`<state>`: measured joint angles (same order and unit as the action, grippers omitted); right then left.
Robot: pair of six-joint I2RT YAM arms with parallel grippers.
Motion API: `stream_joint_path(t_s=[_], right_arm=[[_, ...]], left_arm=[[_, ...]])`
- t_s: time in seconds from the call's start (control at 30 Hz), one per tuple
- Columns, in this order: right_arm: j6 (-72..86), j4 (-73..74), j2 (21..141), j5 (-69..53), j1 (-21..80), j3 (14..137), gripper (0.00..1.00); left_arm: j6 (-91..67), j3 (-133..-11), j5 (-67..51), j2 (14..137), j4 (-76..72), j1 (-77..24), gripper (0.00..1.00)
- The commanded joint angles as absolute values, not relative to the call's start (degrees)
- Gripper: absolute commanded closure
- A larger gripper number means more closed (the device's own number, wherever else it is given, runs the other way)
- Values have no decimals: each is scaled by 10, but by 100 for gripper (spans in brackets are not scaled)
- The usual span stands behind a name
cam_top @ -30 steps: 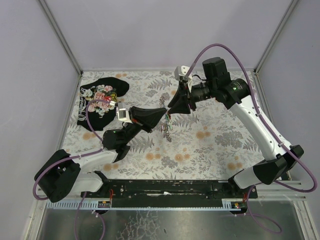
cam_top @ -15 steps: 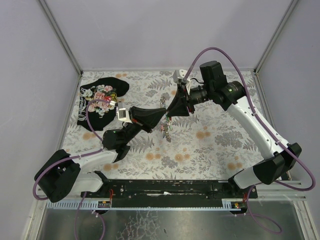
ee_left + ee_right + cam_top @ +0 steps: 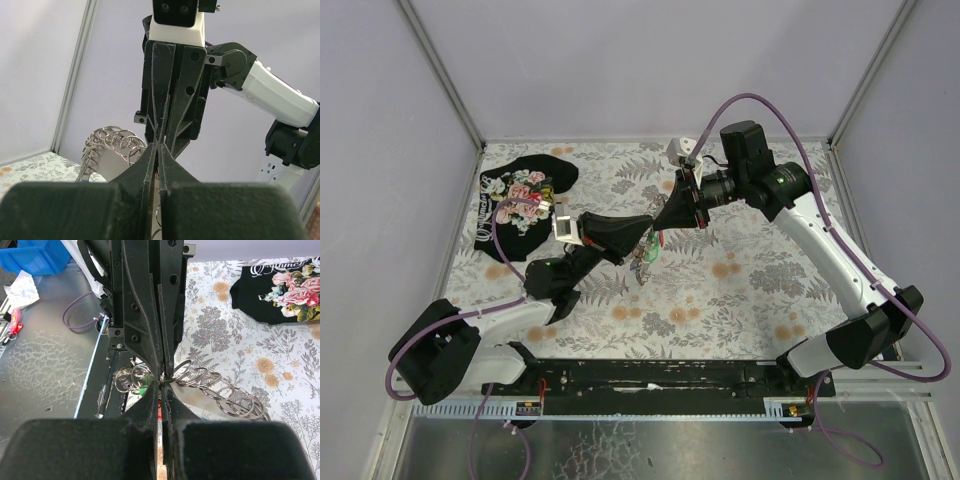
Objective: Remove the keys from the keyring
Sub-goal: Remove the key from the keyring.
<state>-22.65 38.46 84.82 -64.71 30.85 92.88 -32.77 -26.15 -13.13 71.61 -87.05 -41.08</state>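
Right end effector (image 3: 161,387) and left end effector (image 3: 158,150) pressed together tip to tip, apparently pinching the keyring (image 3: 215,390). Risk: thin ring slips free, keys (image 3: 643,262) drop to tabletop (image 3: 740,290).

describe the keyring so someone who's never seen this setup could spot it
Find the floral-patterned table; near its middle, the left gripper and right gripper meet tip to tip. The keyring hangs right there, a string of linked silvery rings, unlike the flat black floral cloth in the far left corner.
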Motion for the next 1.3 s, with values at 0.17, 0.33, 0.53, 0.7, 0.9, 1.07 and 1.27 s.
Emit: stream_joint_path(t_s=[0.17,0.33,0.53,0.7,0.9,1.07,1.27], right_arm=[[-265,421,845,-650,308,943,100],[-349,506,852,-599,308,977,100],[-472,670,894,-513,309,1051,100],[-554,796,937,-409,315,1120,100],[-594,843,963,-228,356,1121,100],[-594,842,977,-158,384,1099,100],[-595,844,987,-152,395,1105,100]], left_arm=[[-331,-272,-136,702,-922,-406,100],[-335,-254,-154,680,-921,-387,84],[-308,-259,-312,613,-772,-326,71],[-159,-292,-432,553,-502,-320,69],[-103,-234,-381,545,-518,-321,49],[-141,-209,-372,647,-693,-327,47],[-147,-214,-372,817,-914,-362,49]])
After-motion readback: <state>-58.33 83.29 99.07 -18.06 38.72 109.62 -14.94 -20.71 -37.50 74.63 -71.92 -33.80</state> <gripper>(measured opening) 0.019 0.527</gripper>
